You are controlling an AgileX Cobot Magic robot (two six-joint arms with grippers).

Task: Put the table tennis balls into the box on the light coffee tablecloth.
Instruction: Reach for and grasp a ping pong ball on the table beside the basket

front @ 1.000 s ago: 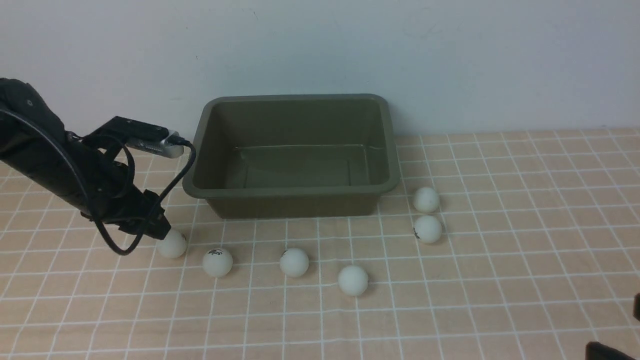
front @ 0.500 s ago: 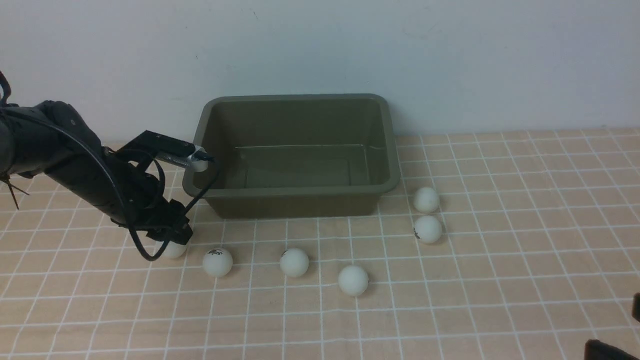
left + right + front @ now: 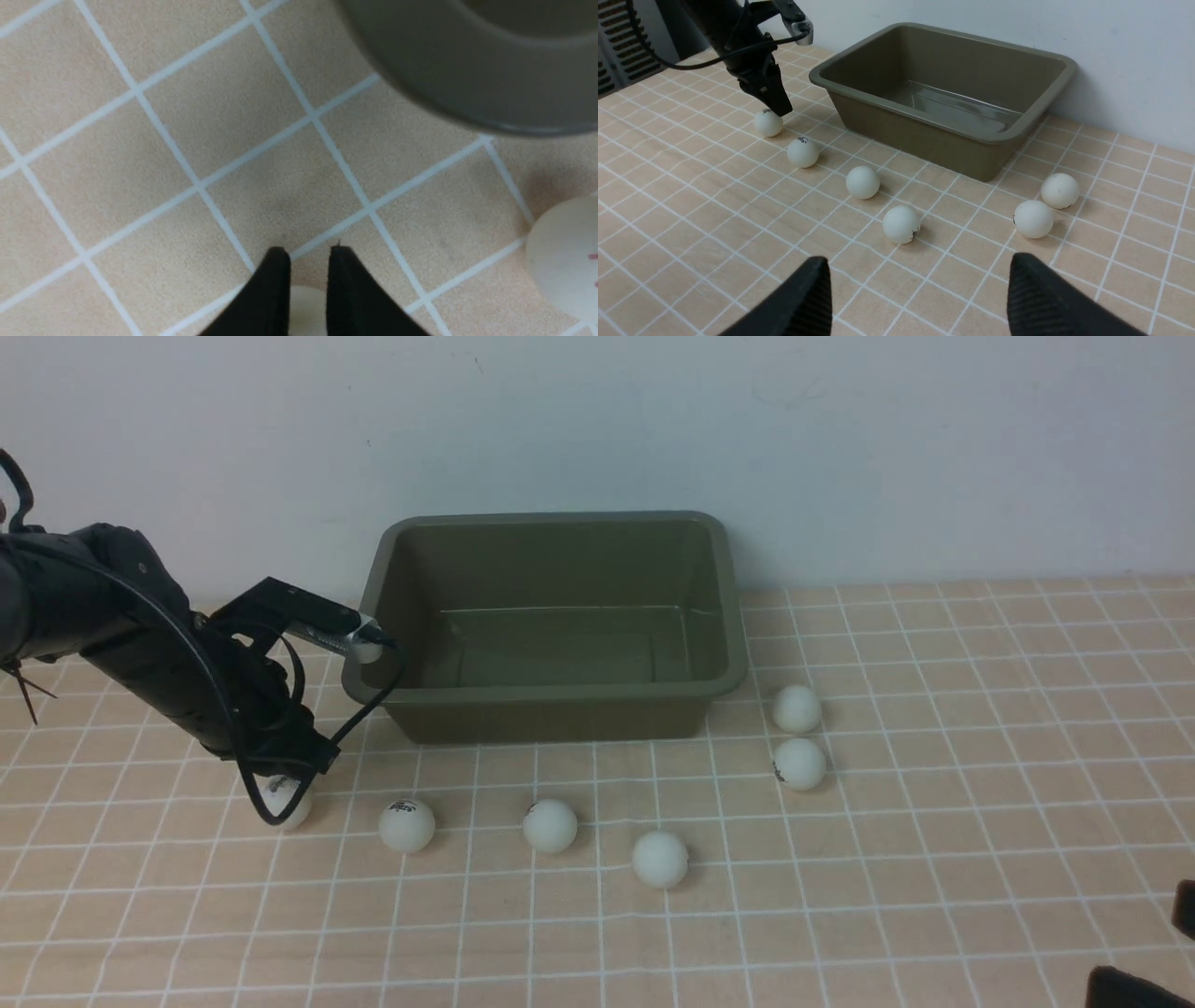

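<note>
- Front view: the left gripper [image 3: 301, 763] is lowered onto the leftmost ball [image 3: 285, 805]. This ball lies on the checked cloth [image 3: 934, 859], in front of the left corner of the box [image 3: 551, 709], and is partly hidden by the arm. If the arm is raised now, the ball is probably left behind. Five more balls are scattered on the cloth. The next ball [image 3: 406, 825] lies near and could be struck if the first one rolls.
- Left wrist view: the fingers [image 3: 273, 298] are drawn narrow, almost together. The ball is seen behind the slit and is not clasped between them. A smooth round ball pressed from above is easily squirted sideways. The box rim is close by and could be clipped on the way up.
- Right wrist view: the ball's top is touched by the left fingertips while the ball rests on the cloth. No ball is seen inside the box. The right gripper [image 3: 919, 266] is held wide and empty, high over the near cloth and apart from the balls. Trouble is expected there only if the nearest balls are nudged by a forward reach.
</note>
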